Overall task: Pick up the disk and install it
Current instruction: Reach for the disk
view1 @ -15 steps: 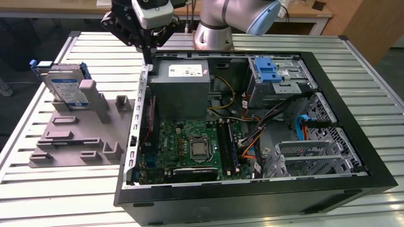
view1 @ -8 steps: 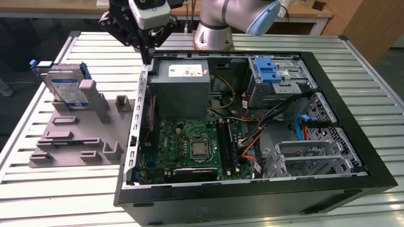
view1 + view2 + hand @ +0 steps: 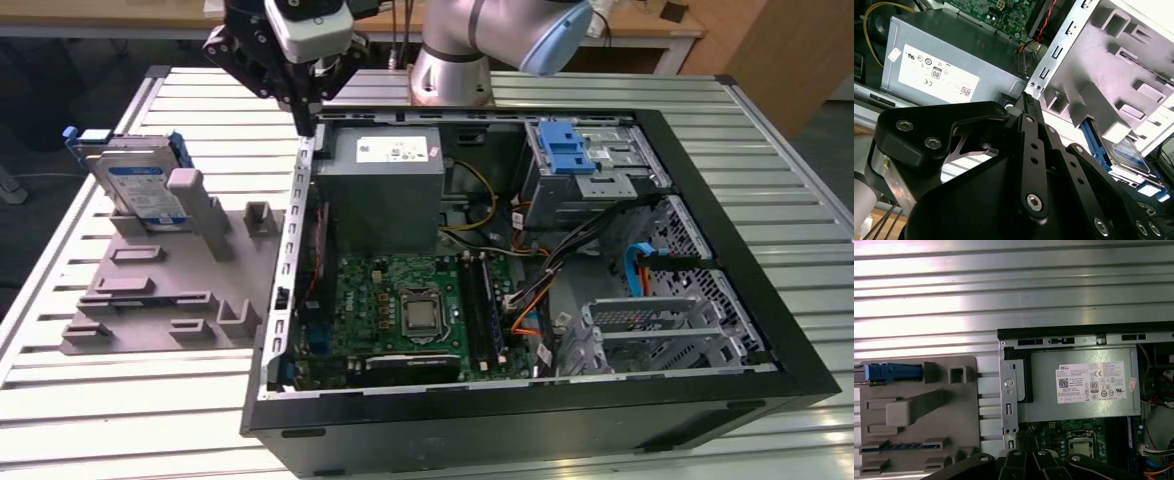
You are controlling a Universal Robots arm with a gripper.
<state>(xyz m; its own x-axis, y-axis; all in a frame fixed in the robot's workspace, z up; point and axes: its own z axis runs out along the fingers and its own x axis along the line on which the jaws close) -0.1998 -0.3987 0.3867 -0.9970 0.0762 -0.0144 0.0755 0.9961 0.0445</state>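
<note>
The disk (image 3: 139,184) stands on edge in a slot of the grey fixture (image 3: 160,290), at the exterior view's left, outside the computer case. It is silver with a blue-and-white label and a blue bracket. In the first wrist view the disk (image 3: 891,372) shows edge-on as a blue strip. In the second wrist view the disk's label (image 3: 1126,152) peeks out behind the fixture. My gripper (image 3: 307,118) hangs over the case's rear left corner, to the right of the disk and apart from it. Its fingers (image 3: 1027,107) are shut together with nothing between them.
The open computer case (image 3: 747,300) lies on a slatted metal table (image 3: 134,410). Inside are a grey power supply (image 3: 387,185), a green motherboard (image 3: 407,310), a drive cage with a blue latch (image 3: 577,150) and loose cables (image 3: 627,265). The arm's base (image 3: 454,60) stands behind the case.
</note>
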